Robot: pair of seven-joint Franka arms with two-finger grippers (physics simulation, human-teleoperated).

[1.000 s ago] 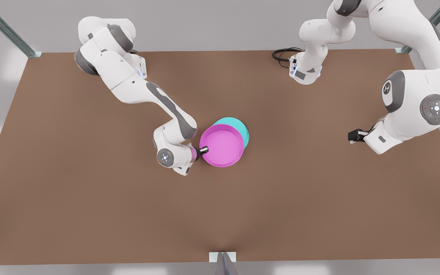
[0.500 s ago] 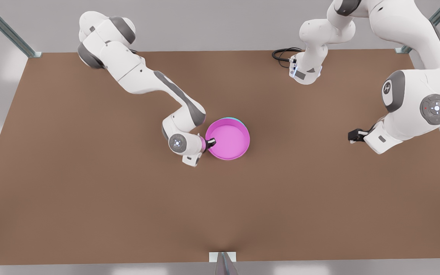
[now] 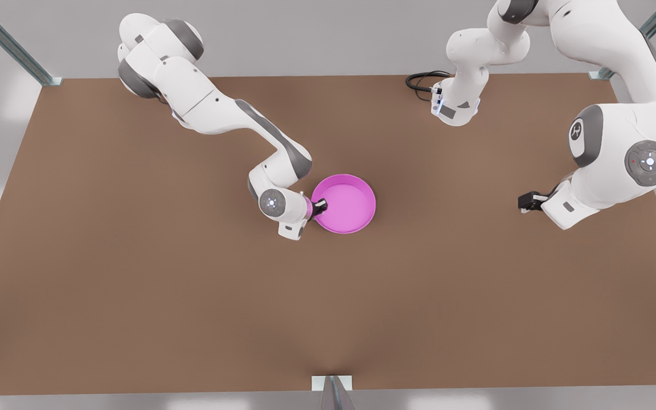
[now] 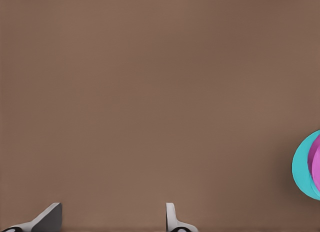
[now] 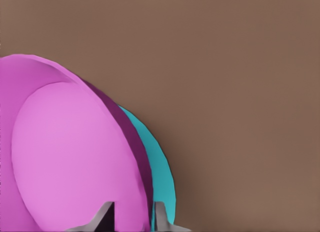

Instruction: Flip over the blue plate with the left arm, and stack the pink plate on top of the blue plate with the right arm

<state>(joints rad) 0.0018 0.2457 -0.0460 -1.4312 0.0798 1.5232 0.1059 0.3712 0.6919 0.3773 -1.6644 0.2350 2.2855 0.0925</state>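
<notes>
The pink plate (image 3: 346,202) lies open side up near the table's middle, over the blue plate, which it covers in the front view. My right gripper (image 3: 319,206) is shut on the pink plate's rim, on the side toward the front view's left. In the right wrist view its fingers (image 5: 106,216) straddle the pink plate (image 5: 70,157) rim, and the blue plate (image 5: 161,167) shows as a cyan crescent behind it. My left gripper (image 3: 526,203) waits open above the table at the front view's right. From there, the blue plate (image 4: 301,167) edge shows far off beyond the left gripper (image 4: 110,223).
A black cable (image 3: 421,81) coils at the table's far edge beside an arm base (image 3: 456,108). Metal frame posts (image 3: 12,48) stand at the far corners. A small bracket (image 3: 332,382) sits at the middle of the near edge.
My right arm has carried the pink plate toward the front view's right until it lies squarely over the blue plate, hiding the cyan edge that showed earlier. The left arm has stayed still.
</notes>
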